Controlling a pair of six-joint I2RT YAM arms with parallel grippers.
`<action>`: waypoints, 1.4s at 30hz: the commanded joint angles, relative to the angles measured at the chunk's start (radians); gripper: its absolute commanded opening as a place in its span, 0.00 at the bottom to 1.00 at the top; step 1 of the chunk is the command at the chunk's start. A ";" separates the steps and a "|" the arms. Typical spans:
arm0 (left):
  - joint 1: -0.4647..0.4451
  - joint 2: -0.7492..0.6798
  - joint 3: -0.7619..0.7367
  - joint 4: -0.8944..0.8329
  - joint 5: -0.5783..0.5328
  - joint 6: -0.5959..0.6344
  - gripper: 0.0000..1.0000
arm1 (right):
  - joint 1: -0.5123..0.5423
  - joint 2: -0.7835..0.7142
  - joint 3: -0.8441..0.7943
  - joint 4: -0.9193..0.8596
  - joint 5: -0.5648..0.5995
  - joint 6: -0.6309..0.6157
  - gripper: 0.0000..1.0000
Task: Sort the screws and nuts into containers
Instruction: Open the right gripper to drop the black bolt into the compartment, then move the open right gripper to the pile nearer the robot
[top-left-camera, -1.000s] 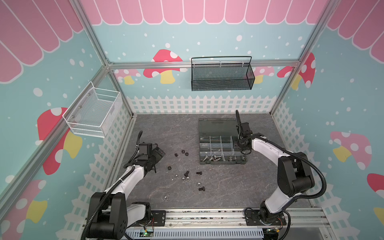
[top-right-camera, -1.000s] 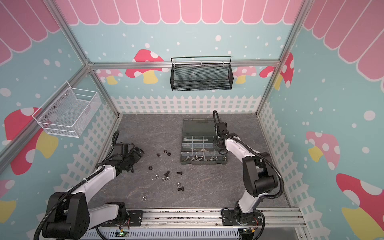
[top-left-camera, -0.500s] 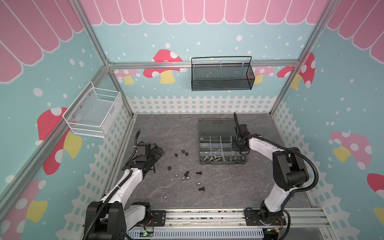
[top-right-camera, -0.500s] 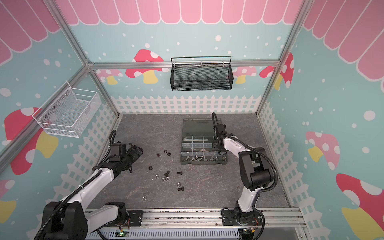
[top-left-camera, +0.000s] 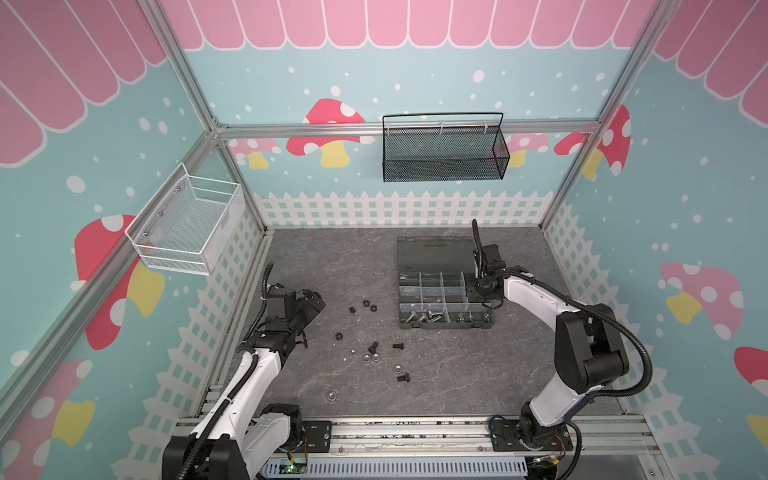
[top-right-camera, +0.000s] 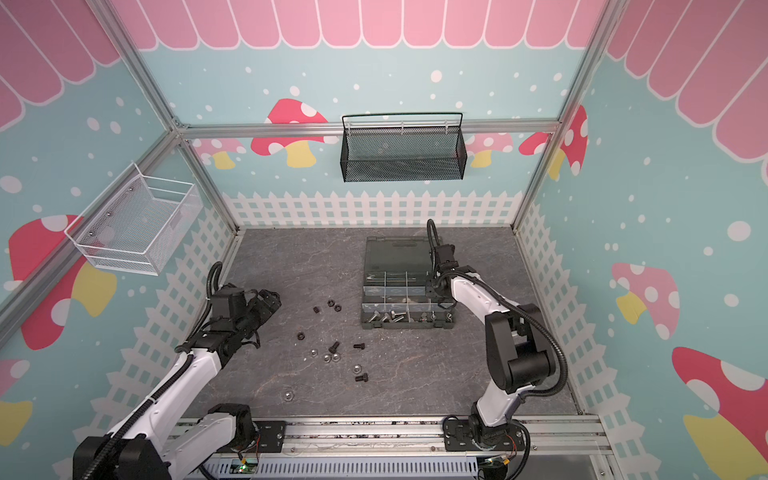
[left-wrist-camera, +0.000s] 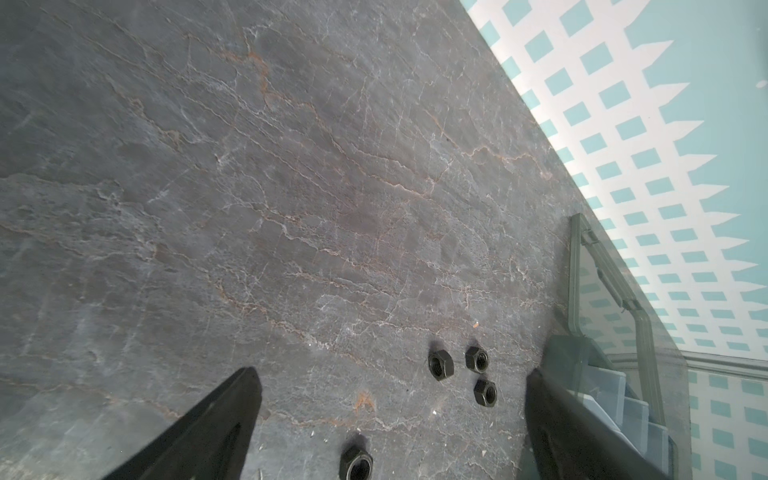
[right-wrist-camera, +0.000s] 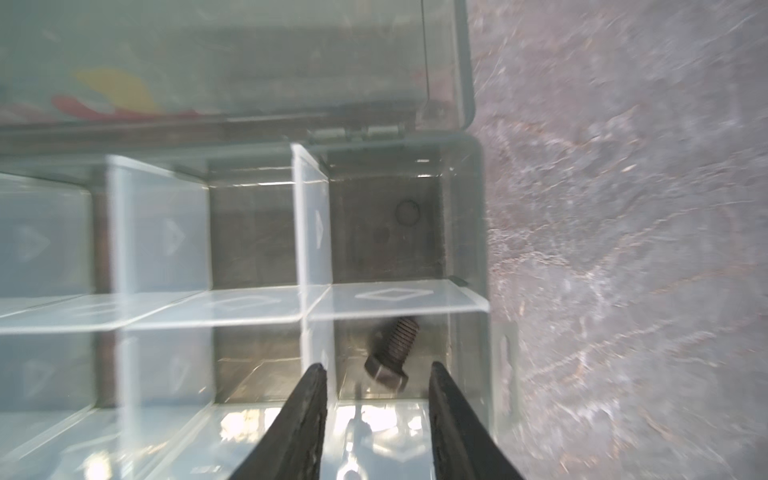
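Observation:
The dark grey organizer box (top-left-camera: 446, 327) (top-right-camera: 407, 325) lies open toward the back of the table, and its containers are cells with clear dividers (right-wrist-camera: 311, 224). My right gripper (right-wrist-camera: 377, 366) (top-left-camera: 478, 291) hangs open over a right-end cell. A black screw (right-wrist-camera: 399, 340) sits loose in that cell, just past the fingertips. Silver screws (top-left-camera: 424, 318) fill the front row. My left gripper (left-wrist-camera: 392, 374) (top-left-camera: 313, 301) is wide open and empty, low over the table, with black nuts (left-wrist-camera: 440, 365) (top-left-camera: 366, 303) in front of it. Black screws (top-left-camera: 398, 345) and silver nuts (top-left-camera: 366, 357) are scattered mid-table.
The box's lid (top-left-camera: 434, 253) lies flat behind the cells. A black mesh basket (top-left-camera: 444, 153) hangs on the back wall and a white wire basket (top-left-camera: 187, 228) on the left wall. One silver nut (top-left-camera: 331, 395) lies near the front rail.
My right gripper's jaws have parted over the box, and the black screw now lies free in the cell. My left gripper has risen slightly, still open.

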 joint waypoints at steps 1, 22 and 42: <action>0.012 -0.057 -0.036 0.031 -0.005 -0.017 1.00 | 0.041 -0.092 -0.003 -0.058 0.034 -0.003 0.44; 0.017 -0.225 -0.089 -0.006 -0.019 -0.052 1.00 | 0.763 -0.198 -0.137 -0.177 0.053 0.183 0.49; 0.017 -0.235 -0.111 -0.043 0.035 -0.046 1.00 | 0.980 -0.018 -0.157 -0.144 0.035 0.150 0.59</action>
